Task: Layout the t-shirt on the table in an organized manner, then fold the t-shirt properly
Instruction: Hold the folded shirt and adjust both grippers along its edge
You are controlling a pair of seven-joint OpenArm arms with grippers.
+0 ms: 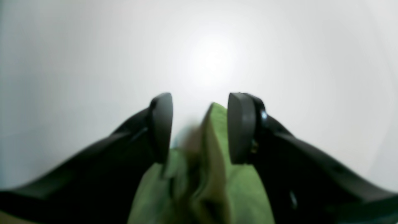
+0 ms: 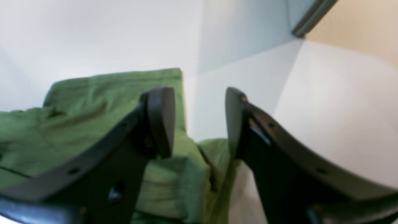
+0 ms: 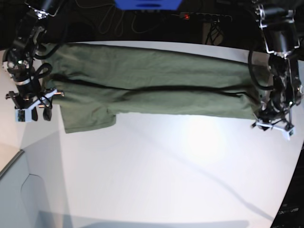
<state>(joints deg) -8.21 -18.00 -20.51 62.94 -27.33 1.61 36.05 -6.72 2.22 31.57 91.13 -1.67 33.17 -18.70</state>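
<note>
The olive-green t-shirt lies stretched in a long band across the far half of the white table, with one sleeve sticking out toward the near side. My right gripper sits at the shirt's left end in the base view, open. In its wrist view the right gripper has the t-shirt under and behind its left finger. My left gripper rests at the other end. Its wrist view shows the left gripper open, a ridge of t-shirt rising between the jaws.
Cables and a blue object line the dark back edge, beside a power strip. The table's curved edge runs down the near right. A grey panel borders the near left.
</note>
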